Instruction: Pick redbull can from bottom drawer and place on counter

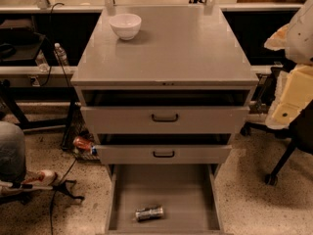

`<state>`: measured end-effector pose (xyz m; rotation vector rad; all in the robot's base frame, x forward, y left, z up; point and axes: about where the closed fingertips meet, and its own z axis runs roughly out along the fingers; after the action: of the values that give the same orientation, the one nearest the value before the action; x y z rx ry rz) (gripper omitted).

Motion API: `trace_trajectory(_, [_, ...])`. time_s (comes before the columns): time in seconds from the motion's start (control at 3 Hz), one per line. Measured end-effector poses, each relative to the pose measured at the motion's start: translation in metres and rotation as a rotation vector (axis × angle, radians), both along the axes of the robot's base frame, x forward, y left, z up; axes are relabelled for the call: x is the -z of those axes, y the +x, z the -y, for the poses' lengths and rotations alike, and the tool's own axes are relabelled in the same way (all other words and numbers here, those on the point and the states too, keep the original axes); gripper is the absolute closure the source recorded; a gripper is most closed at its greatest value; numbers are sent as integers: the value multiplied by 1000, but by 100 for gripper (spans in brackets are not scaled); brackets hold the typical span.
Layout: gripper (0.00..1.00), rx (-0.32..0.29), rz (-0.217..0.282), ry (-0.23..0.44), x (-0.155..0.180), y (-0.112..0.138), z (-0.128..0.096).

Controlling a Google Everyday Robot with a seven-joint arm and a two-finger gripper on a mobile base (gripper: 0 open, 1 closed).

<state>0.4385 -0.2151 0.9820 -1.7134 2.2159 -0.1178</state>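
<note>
The redbull can (149, 213), slim and silvery with dark patches, lies on its side near the front of the bottom drawer (166, 187). That drawer is pulled fully out, and its flat grey floor is bare apart from the can. Above it, the two upper drawers with black handles stand partly open. The counter (171, 53) is the broad grey top of the cabinet. My gripper (288, 102) shows as pale cream and white shapes at the right edge, level with the top drawer. It is off to the right of the cabinet, far from the can.
A white bowl (125, 25) sits at the counter's back left. On the floor left of the cabinet are a reddish-orange can (83, 143), cables and a person's leg and shoe (19, 165). Clear bottles (60, 54) stand on a left shelf. A black chair base (279, 168) is at right.
</note>
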Motion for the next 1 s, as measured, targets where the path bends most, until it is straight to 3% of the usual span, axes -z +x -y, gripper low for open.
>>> trace_trajectory(0.33, [0, 0, 0, 0, 0, 0, 0])
trace_trajectory(0.67, [0, -30, -25, 50, 31, -4, 1])
trace_trajectory(1.0, [0, -55, -96, 96, 89, -16, -5])
